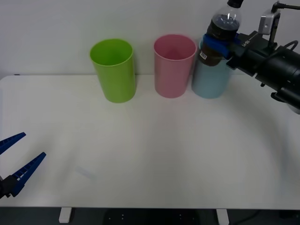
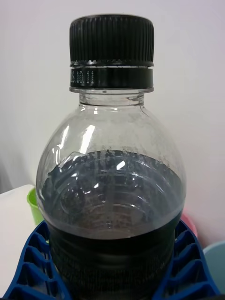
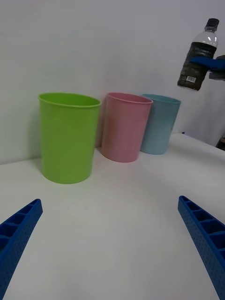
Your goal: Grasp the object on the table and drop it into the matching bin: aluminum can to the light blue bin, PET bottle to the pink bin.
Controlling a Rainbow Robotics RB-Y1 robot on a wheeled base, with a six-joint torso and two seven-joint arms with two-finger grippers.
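Blue ribbed fingers of the left hand [image 1: 18,164] are seen spread well apart at the near left corner of the large white rectangular table [image 1: 150,154], high over its surface and holding nothing; this arm is judged to be waiting. Farther along, at the back of the table, a tall round lime green plastic bin [image 1: 114,70] is stood, then the tall round pink plastic bin [image 1: 174,65] just beside the tall round light blue plastic bin [image 1: 211,77], the last two nearly touching. At the right, the small clear plastic PET bottle [image 1: 220,35] with dark lower body and black screw cap is held off the table, tilted a little, clamped at its dark lower part between the blue fingers of the right hand [image 1: 219,48]. In the front view it is carried above the light blue bin, near the rim it shares with the pink one. The grasp and the lift are thus judged done. What is left is a short carry toward the robot's left until the bottle hangs over the pink bin's mouth, and then the release; nothing has yet been dropped into any bin, as far as can be seen.
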